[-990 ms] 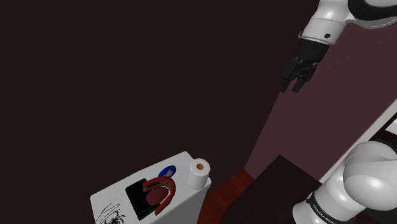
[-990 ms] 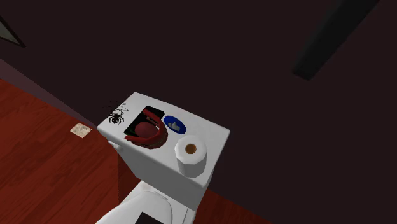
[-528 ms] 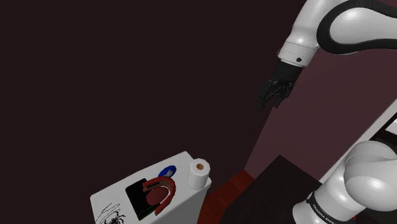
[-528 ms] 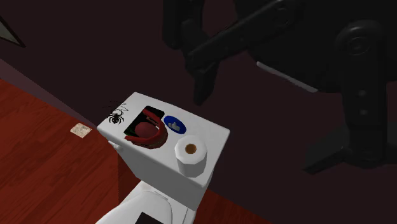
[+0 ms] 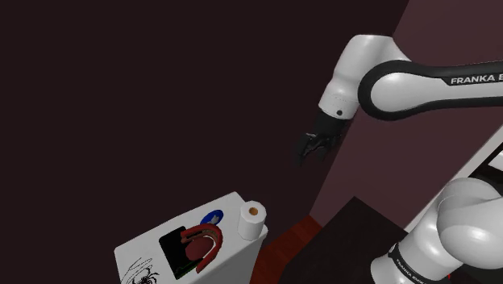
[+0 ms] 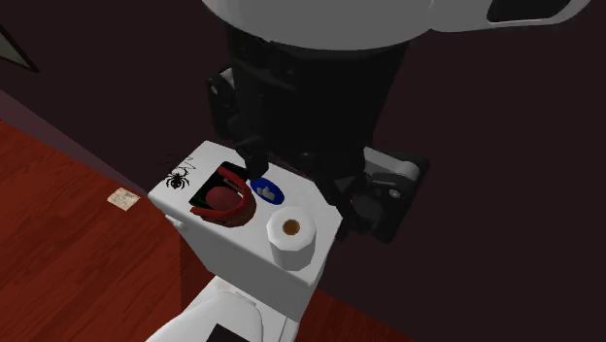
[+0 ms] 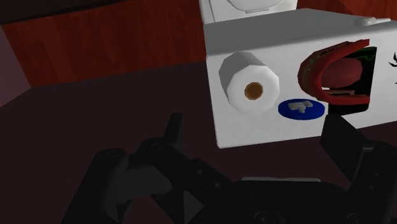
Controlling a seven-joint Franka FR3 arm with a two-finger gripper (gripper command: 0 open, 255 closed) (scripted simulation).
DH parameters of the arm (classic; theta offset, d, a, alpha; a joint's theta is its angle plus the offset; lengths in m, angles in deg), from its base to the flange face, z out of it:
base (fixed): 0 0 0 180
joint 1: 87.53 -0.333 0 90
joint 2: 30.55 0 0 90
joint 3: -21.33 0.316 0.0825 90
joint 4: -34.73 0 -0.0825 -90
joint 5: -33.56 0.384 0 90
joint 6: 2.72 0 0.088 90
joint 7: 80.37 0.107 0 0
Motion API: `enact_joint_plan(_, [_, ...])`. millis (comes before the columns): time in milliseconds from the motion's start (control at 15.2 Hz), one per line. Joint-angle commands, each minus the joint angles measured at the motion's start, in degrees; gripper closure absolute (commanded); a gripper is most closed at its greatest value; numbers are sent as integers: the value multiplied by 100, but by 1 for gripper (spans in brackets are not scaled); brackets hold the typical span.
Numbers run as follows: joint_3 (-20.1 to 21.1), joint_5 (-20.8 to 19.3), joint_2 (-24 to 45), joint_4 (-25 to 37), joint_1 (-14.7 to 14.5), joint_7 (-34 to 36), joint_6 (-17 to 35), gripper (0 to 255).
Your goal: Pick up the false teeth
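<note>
End effector [image 5: 311, 150]: fingers apart, gripping nothing, at mid-frame of the shoulder view.
False teeth [image 5: 201, 240]: red, lying on the white toilet cistern lid [image 5: 145, 248], at that frame's lower left.
Toilet roll [image 5: 252, 219]: upright at the lid's corner.
Blue thumbs-up disc [image 5: 212, 217]: between roll and teeth.

I see dark maroon walls [image 5: 121, 97] all round, in dim light. Below, a reddish wooden floor [image 6: 68, 253] meets a white toilet cistern [image 6: 243, 267], with a small pale card [image 6: 121, 198] lying nearby.
</note>
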Motion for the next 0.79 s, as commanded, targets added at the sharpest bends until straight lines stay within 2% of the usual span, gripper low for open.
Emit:
enact_joint_plan(0, [195, 54, 271, -74, -34, 142, 411, 0])
enact_joint_plan(396, [859, 34, 1431, -86, -41, 696, 1719, 0])
enact_joint_plan(726, [1419, -465, 2621, 150, 127, 1428, 2737, 0])
